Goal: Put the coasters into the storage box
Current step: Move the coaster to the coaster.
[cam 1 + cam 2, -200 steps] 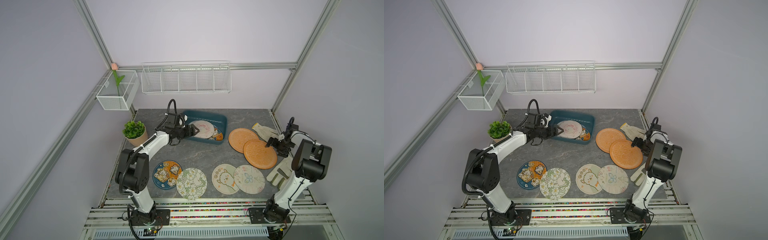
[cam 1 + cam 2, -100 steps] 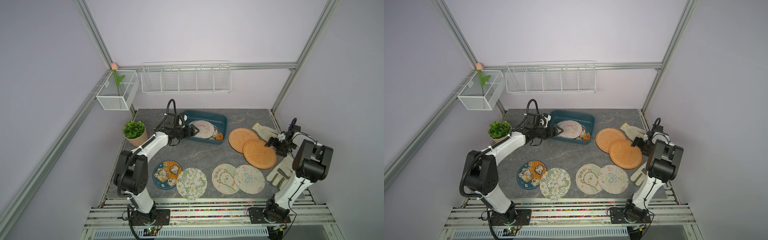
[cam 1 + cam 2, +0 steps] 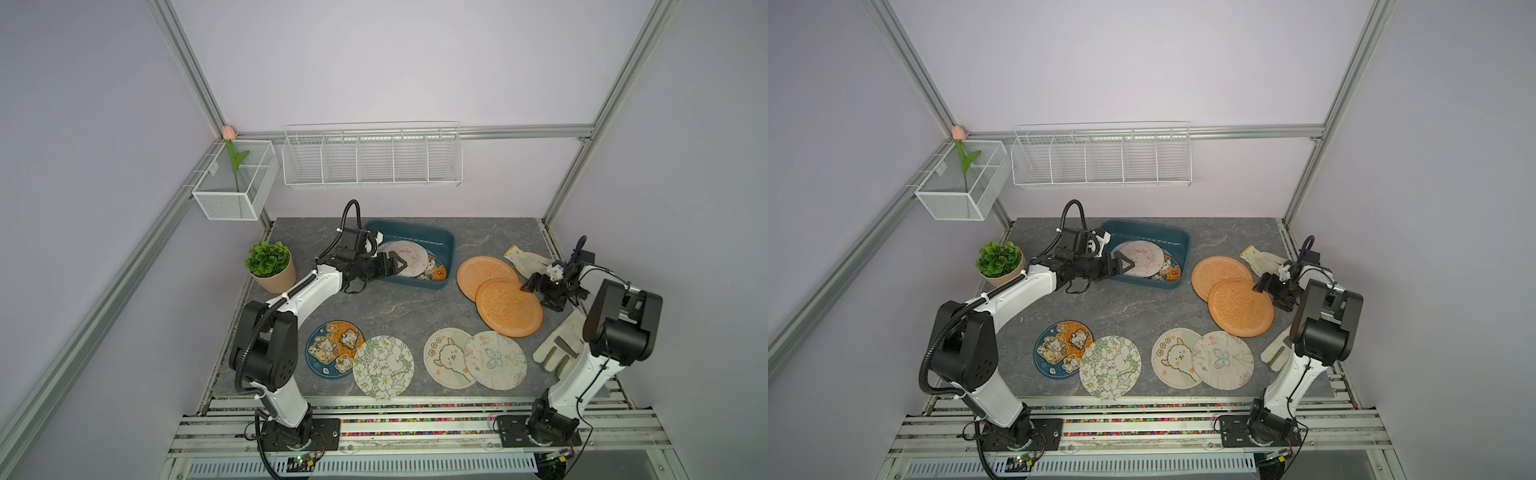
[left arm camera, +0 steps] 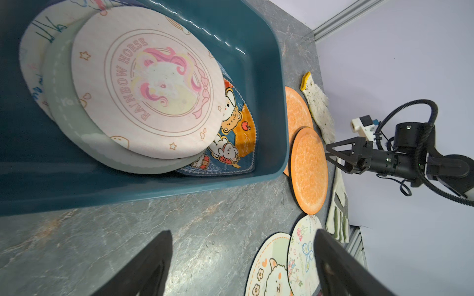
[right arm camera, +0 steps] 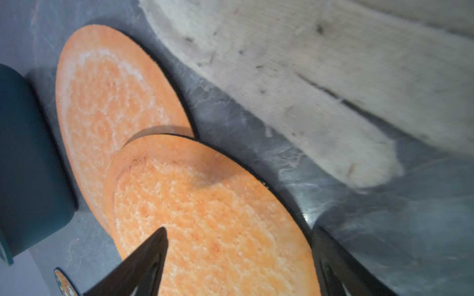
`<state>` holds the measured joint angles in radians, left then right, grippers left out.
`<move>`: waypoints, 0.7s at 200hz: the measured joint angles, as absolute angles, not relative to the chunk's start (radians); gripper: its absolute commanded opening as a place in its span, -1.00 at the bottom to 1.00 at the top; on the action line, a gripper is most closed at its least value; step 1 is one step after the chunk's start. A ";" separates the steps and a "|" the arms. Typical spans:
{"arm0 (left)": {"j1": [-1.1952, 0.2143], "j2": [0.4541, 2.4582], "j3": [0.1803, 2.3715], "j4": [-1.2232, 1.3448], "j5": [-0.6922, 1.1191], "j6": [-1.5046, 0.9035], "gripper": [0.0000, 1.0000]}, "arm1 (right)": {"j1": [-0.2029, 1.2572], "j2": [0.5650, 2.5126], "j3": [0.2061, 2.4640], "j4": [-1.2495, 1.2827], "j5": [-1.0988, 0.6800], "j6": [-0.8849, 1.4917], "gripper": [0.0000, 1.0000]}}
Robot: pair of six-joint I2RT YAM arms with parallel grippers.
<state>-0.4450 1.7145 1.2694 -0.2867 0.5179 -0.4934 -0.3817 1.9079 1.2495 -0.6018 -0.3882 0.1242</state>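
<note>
**A:** Front edge of the bench (image 3: 395,307)?

**B:** 4 printed coasters (image 3: 382,365) in 2 overlapping pairs, close to that edge. Behind them the bench is open.

**A:** Mid-right?

**B:** 2 orange coasters (image 3: 509,307), overlapped, with gloves (image 3: 557,349) along the side edge. The right fingers (image 3: 530,286) are spread. The right wrist view shows 1 above the nearer disc and 1 past its rim — the top views can't settle that.

**A:** Far?

**B:** The storage box (image 3: 415,230) holds stacked coasters: 4 in the left wrist view, 2 clear from above. The left fingers (image 3: 395,266) are spread and empty by its near wall.
</note>
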 measured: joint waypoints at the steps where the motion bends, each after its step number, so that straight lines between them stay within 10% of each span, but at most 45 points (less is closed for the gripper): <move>1: -0.447 1.715 1.269 -0.286 0.518 -0.493 0.72 | -0.381 1.908 1.250 -0.602 -0.390 0.125 0.77; 140: -0.564 1.719 1.270 -0.266 0.522 -0.504 0.73 | -0.313 1.747 1.160 -0.735 -0.205 0.212 0.77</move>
